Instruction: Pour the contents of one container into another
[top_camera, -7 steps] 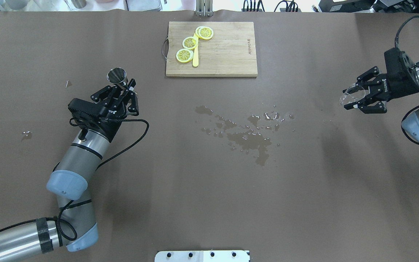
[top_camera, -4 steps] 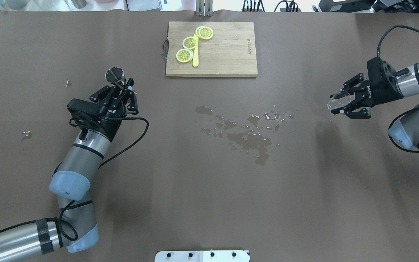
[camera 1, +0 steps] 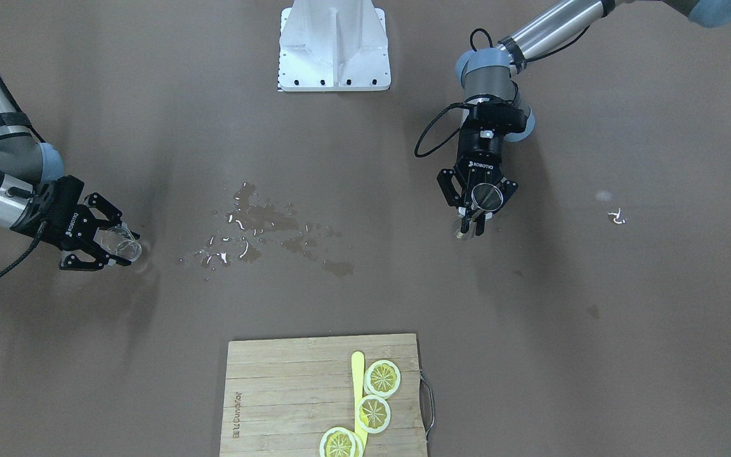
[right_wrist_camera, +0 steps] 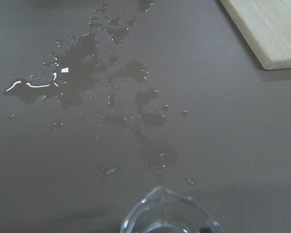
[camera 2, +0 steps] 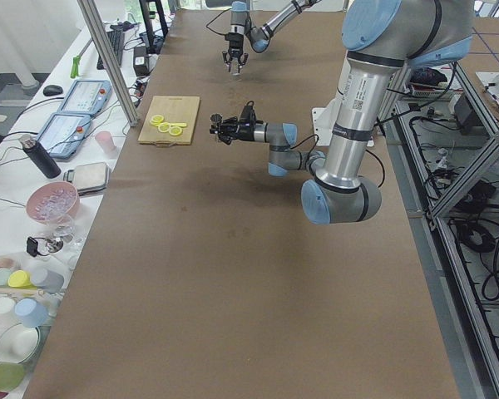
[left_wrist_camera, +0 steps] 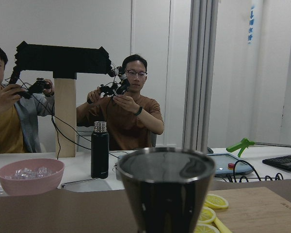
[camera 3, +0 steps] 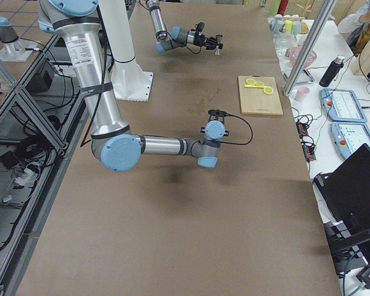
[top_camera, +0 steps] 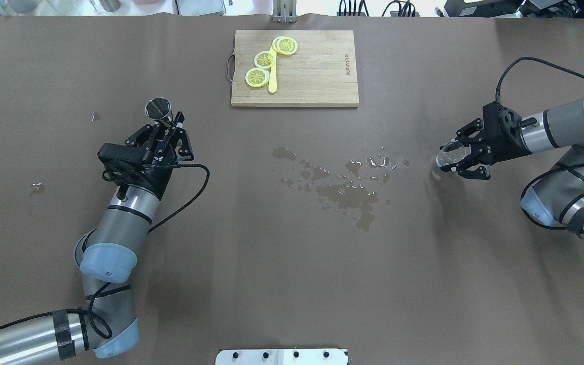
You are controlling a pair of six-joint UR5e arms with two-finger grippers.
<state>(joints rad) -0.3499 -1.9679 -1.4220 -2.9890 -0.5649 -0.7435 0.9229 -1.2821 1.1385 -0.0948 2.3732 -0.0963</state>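
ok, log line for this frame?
left gripper: shut on metal cup | right gripper: shut on glass | cup and glass far apart, no pour yet | spill on table centre

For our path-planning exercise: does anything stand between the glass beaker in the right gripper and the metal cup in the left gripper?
Nothing upright does. Only a flat spill lies on the table between the glass beaker and the metal cup; the cutting board sits off to the far side.
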